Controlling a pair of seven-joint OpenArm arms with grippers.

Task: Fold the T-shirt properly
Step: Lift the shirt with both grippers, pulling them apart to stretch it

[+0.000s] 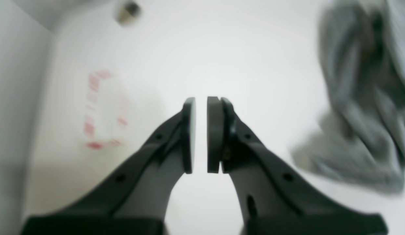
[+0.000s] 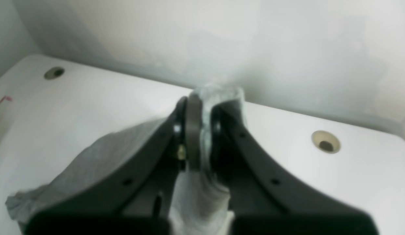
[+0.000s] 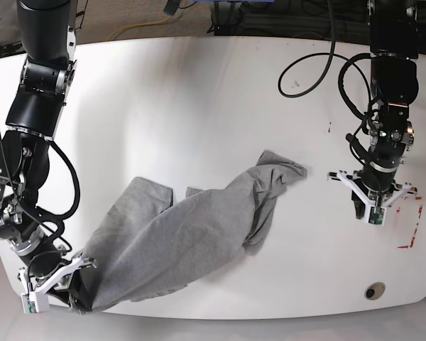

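Observation:
The grey T-shirt [image 3: 192, 234] lies crumpled and stretched diagonally across the white table [image 3: 199, 99], from the front left corner toward the middle. At that corner my right gripper [image 3: 74, 288] is shut on its edge. The right wrist view shows the cloth [image 2: 91, 163] pinched between the pads of the right gripper [image 2: 204, 130] and bunched under them. My left gripper [image 3: 369, 213] hangs over bare table to the right of the shirt, apart from it. In the left wrist view the left gripper [image 1: 201, 133] is shut to a thin gap with nothing in it, and the T-shirt [image 1: 362, 114] is off to the right.
Red marks [image 3: 412, 231] are drawn on the table near the right edge, also seen as red marks [image 1: 98, 107] left of the left gripper. A round hole [image 3: 373, 290] sits near the front right corner. A black cable [image 3: 319, 71] loops beside the arm on the right.

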